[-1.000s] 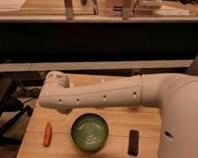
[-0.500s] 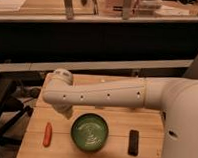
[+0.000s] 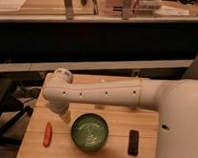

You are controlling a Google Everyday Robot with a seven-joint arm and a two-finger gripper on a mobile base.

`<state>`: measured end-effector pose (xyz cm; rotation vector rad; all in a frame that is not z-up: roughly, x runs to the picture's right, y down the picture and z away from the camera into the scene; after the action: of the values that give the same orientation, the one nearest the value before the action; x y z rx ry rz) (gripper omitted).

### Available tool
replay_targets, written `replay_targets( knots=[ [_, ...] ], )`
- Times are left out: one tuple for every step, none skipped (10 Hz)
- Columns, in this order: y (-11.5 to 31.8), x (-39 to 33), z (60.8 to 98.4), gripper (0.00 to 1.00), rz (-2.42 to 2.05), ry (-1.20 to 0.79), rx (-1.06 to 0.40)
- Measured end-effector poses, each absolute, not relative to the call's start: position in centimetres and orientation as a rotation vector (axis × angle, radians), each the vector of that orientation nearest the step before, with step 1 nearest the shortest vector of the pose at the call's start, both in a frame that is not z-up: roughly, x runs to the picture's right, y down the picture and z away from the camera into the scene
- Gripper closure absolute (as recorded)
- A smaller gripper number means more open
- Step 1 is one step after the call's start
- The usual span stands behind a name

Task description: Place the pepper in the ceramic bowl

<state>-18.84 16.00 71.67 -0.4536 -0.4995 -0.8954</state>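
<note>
Lying flat on the wooden table (image 3: 118, 119), the pepper (image 3: 48, 134) sits toward the front-left corner. It is slender and red-orange, with its long axis running roughly from the far edge to the front edge. It is outside the bowl and clearly apart from it.

Bowl (image 3: 89, 133): round, glossy, dark green, with a pale pattern on the inside. It stands upright near the middle of the front edge and is the largest thing on the table.

Black bar (image 3: 133, 142): small and rectangular, flat on the table to the right of the bowl. It is near the bowl but not touching, with its long side pointing from the far edge to the front edge.

Arm (image 3: 104, 96): thick and white. It reaches in from the right across the far half of the table and bends at a rounded joint (image 3: 60, 81) over the far-left corner. A short pale section drops from that bend toward the front.

Tool (image 3: 65, 116): at the end of that section, above the table between pepper and bowl, closer to the bowl's far-left rim. It appears to touch neither. Whether it is spread or pressed together cannot be told, since the arm covers most of it.

The robot's white body (image 3: 182, 128) covers the table's right edge.

Beyond the far edge there is a pale rail (image 3: 93, 65) with a dark panel above it.
</note>
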Motion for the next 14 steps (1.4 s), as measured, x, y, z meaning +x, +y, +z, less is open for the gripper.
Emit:
replay_targets(
  knots=[
    [16.2, -19.3, 71.7, 0.20, -0.912, -0.501, -0.458],
    [16.4, -19.9, 71.7, 0.20, -0.928, -0.505, -0.463],
    [16.7, -20.7, 71.8, 0.20, -0.956, -0.517, -0.471],
    [17.1, -21.2, 72.0, 0.20, -0.976, -0.537, -0.486],
    [17.3, -21.5, 72.1, 0.20, -0.984, -0.551, -0.493],
    [17.8, -21.9, 72.4, 0.20, -0.997, -0.575, -0.505],
    [18.2, -22.2, 72.5, 0.20, -1.007, -0.596, -0.513],
    [18.5, -22.4, 72.6, 0.20, -1.013, -0.613, -0.518],
    [18.9, -22.7, 72.6, 0.20, -1.025, -0.637, -0.525],
    [19.2, -22.8, 72.8, 0.20, -1.034, -0.640, -0.534],
    [19.7, -22.6, 73.4, 0.20, -1.055, -0.619, -0.536],
    [20.1, -22.5, 73.8, 0.20, -1.073, -0.607, -0.535],
    [20.4, -22.5, 74.1, 0.20, -1.082, -0.608, -0.541],
    [20.8, -22.6, 74.2, 0.20, -1.095, -0.611, -0.547]
  ],
)
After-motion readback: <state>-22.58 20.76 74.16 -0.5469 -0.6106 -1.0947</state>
